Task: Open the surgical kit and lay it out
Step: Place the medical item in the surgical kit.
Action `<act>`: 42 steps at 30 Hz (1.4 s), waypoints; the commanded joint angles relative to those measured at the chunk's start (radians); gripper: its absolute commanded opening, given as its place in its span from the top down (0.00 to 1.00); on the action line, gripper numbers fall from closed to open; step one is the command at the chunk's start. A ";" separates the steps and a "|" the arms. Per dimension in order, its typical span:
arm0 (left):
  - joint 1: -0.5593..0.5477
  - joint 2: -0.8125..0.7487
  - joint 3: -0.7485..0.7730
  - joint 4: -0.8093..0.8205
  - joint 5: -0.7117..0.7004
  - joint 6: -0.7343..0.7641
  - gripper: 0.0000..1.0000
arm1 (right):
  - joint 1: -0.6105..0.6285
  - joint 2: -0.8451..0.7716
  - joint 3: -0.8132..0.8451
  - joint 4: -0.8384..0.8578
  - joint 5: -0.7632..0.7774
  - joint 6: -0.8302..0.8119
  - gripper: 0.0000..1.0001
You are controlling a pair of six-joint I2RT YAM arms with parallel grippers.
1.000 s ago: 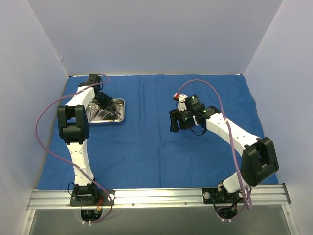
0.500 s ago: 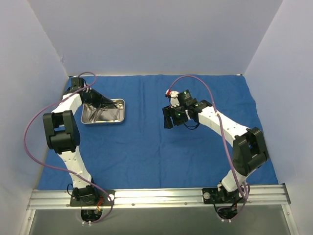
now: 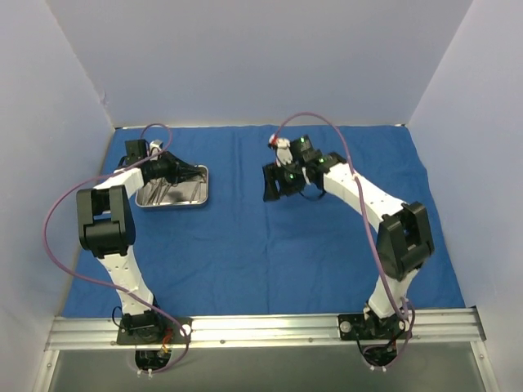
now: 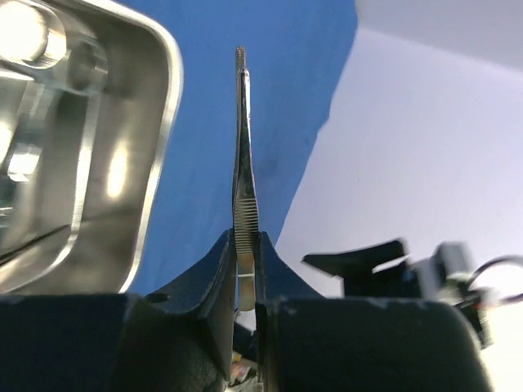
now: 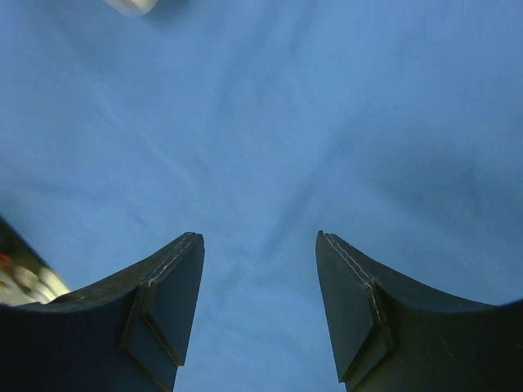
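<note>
from above, your left hand (image 3: 167,170) has shifted to the far edge of the tray (image 3: 203,189), and your right hand (image 3: 270,181) has slid left across the blue cloth (image 3: 245,253) toward it. at the left wrist, the hand is clamped on a slim steel instrument (image 4: 243,147), held up just beside the tray's rim, so one piece looks ready to lay out. at the right wrist, the hand hangs empty over bare cloth, fingers apart, free to help.
</note>
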 commanded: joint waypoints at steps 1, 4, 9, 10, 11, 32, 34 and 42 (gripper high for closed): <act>-0.076 -0.103 -0.047 0.227 0.103 0.006 0.98 | -0.011 0.049 0.194 0.004 -0.157 0.072 0.43; -0.143 -0.141 -0.128 0.305 0.051 -0.078 0.98 | 0.018 0.088 0.265 0.047 -0.180 0.093 0.43; -0.240 -0.200 -0.115 0.229 -0.069 -0.056 0.98 | 0.042 0.154 0.317 0.035 -0.180 0.121 0.43; -0.248 -0.204 -0.104 0.198 -0.089 -0.031 0.98 | 0.049 0.155 0.320 0.037 -0.177 0.121 0.43; -0.254 -0.213 -0.088 0.172 -0.106 -0.027 0.98 | 0.053 0.155 0.323 0.035 -0.166 0.122 0.43; -0.355 -0.177 0.012 0.030 -0.136 0.016 0.98 | 0.076 0.209 0.328 0.037 -0.123 0.135 0.62; -0.358 -0.177 0.009 0.033 -0.135 0.013 0.98 | 0.078 0.213 0.329 0.037 -0.119 0.133 0.64; -0.367 -0.177 -0.006 0.046 -0.120 0.018 0.98 | 0.078 0.232 0.351 0.037 -0.108 0.135 0.68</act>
